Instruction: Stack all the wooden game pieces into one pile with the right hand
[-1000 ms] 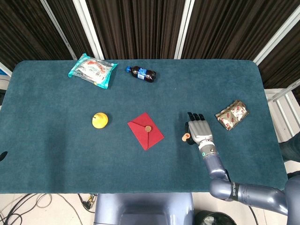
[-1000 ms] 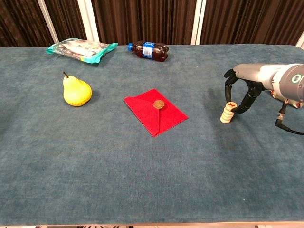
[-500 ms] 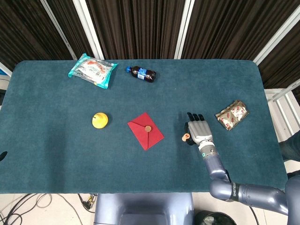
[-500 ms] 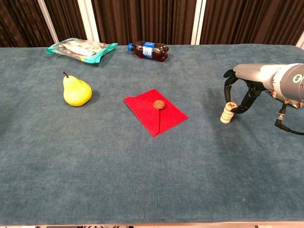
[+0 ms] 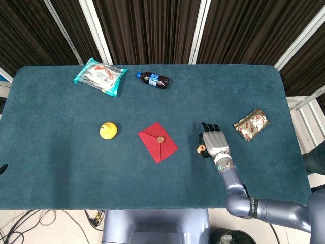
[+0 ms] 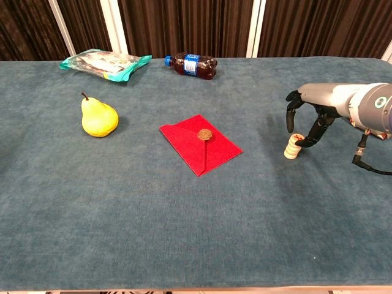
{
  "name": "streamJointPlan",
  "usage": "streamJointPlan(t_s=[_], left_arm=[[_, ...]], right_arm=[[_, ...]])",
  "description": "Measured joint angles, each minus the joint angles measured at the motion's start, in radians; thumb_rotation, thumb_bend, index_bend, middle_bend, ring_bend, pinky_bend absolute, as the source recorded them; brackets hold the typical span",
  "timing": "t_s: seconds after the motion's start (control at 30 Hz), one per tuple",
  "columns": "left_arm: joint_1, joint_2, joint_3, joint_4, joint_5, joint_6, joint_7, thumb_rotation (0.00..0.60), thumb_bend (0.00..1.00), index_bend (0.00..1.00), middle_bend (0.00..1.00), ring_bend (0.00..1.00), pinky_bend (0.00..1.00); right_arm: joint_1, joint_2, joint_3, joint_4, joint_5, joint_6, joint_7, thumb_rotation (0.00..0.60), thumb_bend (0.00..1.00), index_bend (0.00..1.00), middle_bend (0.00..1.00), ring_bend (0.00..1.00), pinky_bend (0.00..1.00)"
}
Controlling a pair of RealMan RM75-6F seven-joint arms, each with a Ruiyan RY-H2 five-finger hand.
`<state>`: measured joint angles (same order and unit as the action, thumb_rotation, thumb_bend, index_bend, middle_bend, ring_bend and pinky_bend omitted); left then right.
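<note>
Pieces [image 6: 292,147] of pale wood are seen piled in one short stack on the right part of the table [image 5: 61,152], the top disc marked in red. The stack [image 5: 200,149] is also picked out in the head view, just left of the right hand [image 5: 214,142]. That hand [image 6: 304,116] is held above and just right of the stack, its fingers [image 6: 290,116] curved downward and spread apart, with nothing gripped; one fingertip is seen just beside the stack's right side, but whether it touches cannot be told. The left hand is not shown in either view.

Left of the stack, near the table's middle, a red envelope [image 6: 201,143] is laid flat, a round seal at its centre. Further left a yellow pear [image 6: 98,117] is stood upright. Along the far edge a cola bottle [image 6: 190,65] is laid on its side, and a green-edged snack packet [image 5: 100,76] is placed at the far left. A crinkled foil packet [image 5: 251,124] is seen in the head view, right of the hand and apart from it.
</note>
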<state>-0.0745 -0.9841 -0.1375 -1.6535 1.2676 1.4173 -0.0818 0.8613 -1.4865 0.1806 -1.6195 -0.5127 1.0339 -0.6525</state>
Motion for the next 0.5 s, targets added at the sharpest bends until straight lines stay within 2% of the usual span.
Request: streamJointPlan(t_s=[0.33, 0.5], left_arm=[[0.000, 0.000, 0.000, 0.000, 0.002, 0.001, 0.000, 0.600, 0.15, 0.07, 0.00, 0.00, 0.00], [0.000, 0.000, 0.000, 0.002, 0.002, 0.000, -0.002, 0.600, 0.15, 0.07, 0.00, 0.00, 0.00]], right_arm=[[0.001, 0.004, -0.001, -0.007, -0.002, 0.002, 0.008, 0.600, 0.37, 0.47, 0.00, 0.00, 0.00], [-0.007, 0.021, 0.002, -0.038, -0.019, 0.014, 0.022, 0.600, 0.37, 0.41, 0.00, 0.00, 0.00]])
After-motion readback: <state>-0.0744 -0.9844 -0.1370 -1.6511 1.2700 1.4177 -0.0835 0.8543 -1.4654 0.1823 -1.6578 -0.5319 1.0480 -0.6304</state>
